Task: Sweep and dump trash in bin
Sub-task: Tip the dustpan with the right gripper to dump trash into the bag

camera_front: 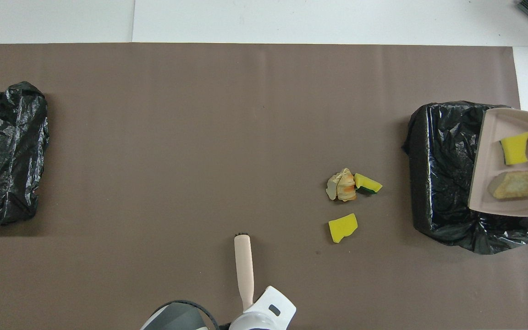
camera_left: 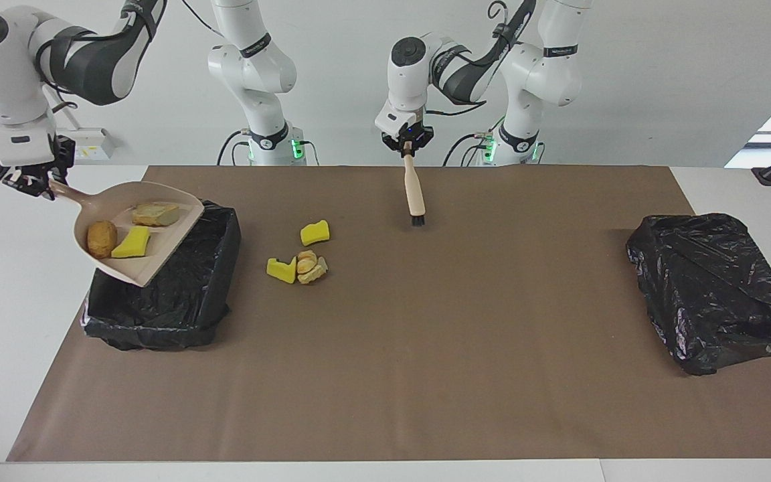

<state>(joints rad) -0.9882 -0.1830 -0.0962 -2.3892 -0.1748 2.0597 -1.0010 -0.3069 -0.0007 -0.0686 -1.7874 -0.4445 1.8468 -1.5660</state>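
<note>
- The right gripper (camera_left: 33, 182), at the right arm's end of the worktop, is clamped on the handle of the dustpan (camera_left: 151, 258), holding it in the air over the outer edge of the bin (camera_left: 215, 268); in the overhead view the gripper itself is out of frame.
- The dustpan tilts with its open lip toward the bin's middle and carries three pieces of trash: a brown lump (camera_left: 102, 238), a yellow chunk (camera_left: 132, 242) and a tan lump (camera_left: 155, 214).
- The bin, lined with a black bag, sits on the brown mat (camera_left: 385, 375) near the right arm's end; no trash can be made out inside it.
- On the mat just beside the bin, toward the middle of the worktop, lies the rest of the trash: a yellow wedge (camera_left: 280, 270) touching a small beige clump (camera_left: 310, 266), and a second yellow piece (camera_left: 314, 232) a little nearer the robots, apart from the other two.
- The left gripper (camera_left: 409, 142), over the mat's edge nearest the robots and around the middle of its length, is shut on the brush (camera_left: 415, 194).
- The brush is held nearly level, bristles down; whether they touch the mat cannot be told.
- A second black bag (camera_left: 713, 288) lies crumpled at the left arm's end of the mat, well apart from everything else.
</note>
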